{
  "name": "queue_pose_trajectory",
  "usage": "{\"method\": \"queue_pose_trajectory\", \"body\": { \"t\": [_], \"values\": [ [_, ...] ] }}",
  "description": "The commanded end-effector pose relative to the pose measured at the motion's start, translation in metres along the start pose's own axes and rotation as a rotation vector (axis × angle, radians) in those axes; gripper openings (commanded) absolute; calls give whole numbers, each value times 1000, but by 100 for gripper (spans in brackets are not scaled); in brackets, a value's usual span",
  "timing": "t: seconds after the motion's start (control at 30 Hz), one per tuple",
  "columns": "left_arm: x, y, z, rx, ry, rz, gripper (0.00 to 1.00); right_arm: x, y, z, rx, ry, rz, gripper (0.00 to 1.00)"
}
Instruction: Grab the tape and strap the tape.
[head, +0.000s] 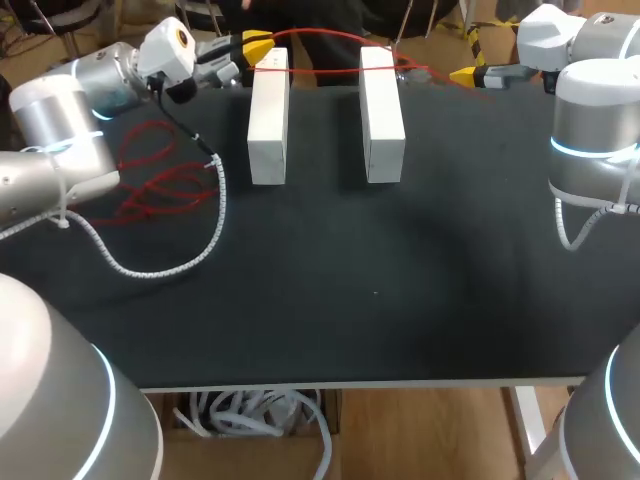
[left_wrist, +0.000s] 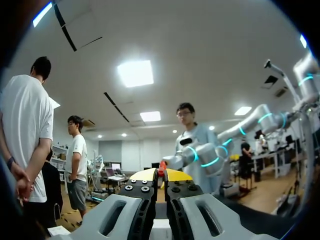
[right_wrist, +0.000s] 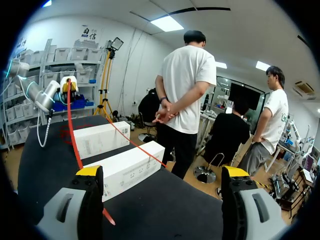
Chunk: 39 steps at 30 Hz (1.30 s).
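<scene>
Now two white boxes (head: 268, 120) lie side by side on the black table (head: 350, 300), with a gap between them. There is one red tape (left_wrist: 161, 169).

My left gripper (head: 255, 48) is just beside the far end of the left box (head: 268, 150). Its two fingers are pressed together, and the red tape is pinched between the yellow tips. From there the red tape goes through the air over the far ends of both boxes. It comes down past the right box (head: 382, 115), near my right gripper (right_wrist: 162, 172).

The right gripper is off to the side of the right box, by its far end. Its two fingers are spread wide apart and hold nothing. The loose end of the red tape lies close by one of these fingers. It may be touching that finger, but that is hard to see.

More of the red tape lies in loose loops on the table, well to the left of the left box. One white cable (head: 150, 268) hangs in a loop from my left arm.
</scene>
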<state>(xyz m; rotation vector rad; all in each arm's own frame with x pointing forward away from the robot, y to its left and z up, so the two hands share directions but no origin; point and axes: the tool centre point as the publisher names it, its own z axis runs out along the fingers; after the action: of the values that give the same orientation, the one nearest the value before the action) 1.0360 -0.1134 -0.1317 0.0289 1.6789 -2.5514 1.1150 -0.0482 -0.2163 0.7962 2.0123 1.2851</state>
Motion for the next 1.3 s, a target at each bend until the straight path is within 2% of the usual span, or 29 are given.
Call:
{"method": "queue_pose_trajectory", "body": {
  "t": [0.03,0.5,0.53,0.7,0.8,0.9,1.13,1.2,1.3],
  "values": [
    [4,-2,1,-5,-22,1,0,0,0,-1,-2,2,0,100],
    [4,-2,1,-5,-22,1,0,0,0,-1,-2,2,0,100],
    [4,-2,1,-5,-22,1,0,-1,3,-3,16,-47,51,100],
    [4,-2,1,-5,-22,1,0,-1,15,-20,2,-293,262,100],
    [4,-2,1,-5,-22,1,0,2,19,-32,-51,-409,353,100],
    [4,-2,1,-5,-22,1,0,9,20,-46,-162,-507,389,100],
    [4,-2,1,-5,-22,1,0,37,8,-70,-305,-600,453,100],
    [4,-2,1,-5,-22,1,0,44,6,-74,-376,-612,496,100],
    [4,-2,1,-5,-22,1,0,52,8,-84,-536,-663,583,100]
  ]
}}
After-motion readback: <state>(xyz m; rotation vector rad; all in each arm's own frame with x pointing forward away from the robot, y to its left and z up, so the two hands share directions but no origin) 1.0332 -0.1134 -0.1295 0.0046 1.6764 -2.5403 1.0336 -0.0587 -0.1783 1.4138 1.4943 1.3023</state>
